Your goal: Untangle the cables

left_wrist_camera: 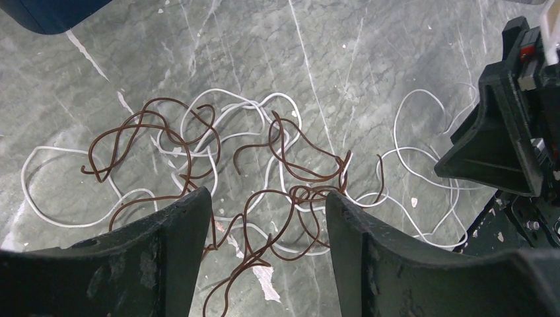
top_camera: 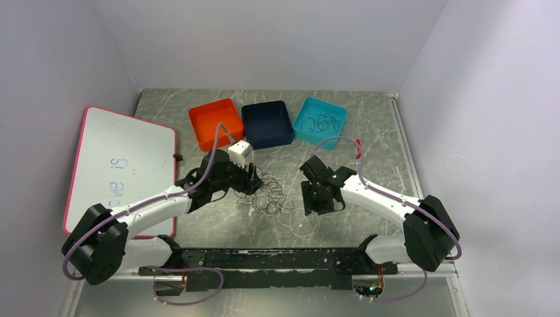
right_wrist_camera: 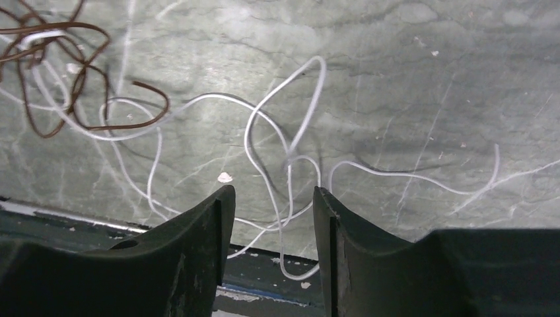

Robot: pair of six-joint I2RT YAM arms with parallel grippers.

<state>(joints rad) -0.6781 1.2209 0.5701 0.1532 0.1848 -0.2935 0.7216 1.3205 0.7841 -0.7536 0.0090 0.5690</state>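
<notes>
A tangle of brownish-red cable and white cable lies on the grey marble table, between the two arms in the top view. My left gripper is open and empty, hovering just above the brown loops, at the tangle's left side. My right gripper is open and empty, over loops of the white cable near the table's front edge, at the tangle's right side. A black cable lies in the teal bin.
An orange bin, a dark blue bin and the teal bin stand in a row at the back. A small white box is mounted on the left arm's wrist. A pink-framed whiteboard lies at the left. A black rail runs along the front edge.
</notes>
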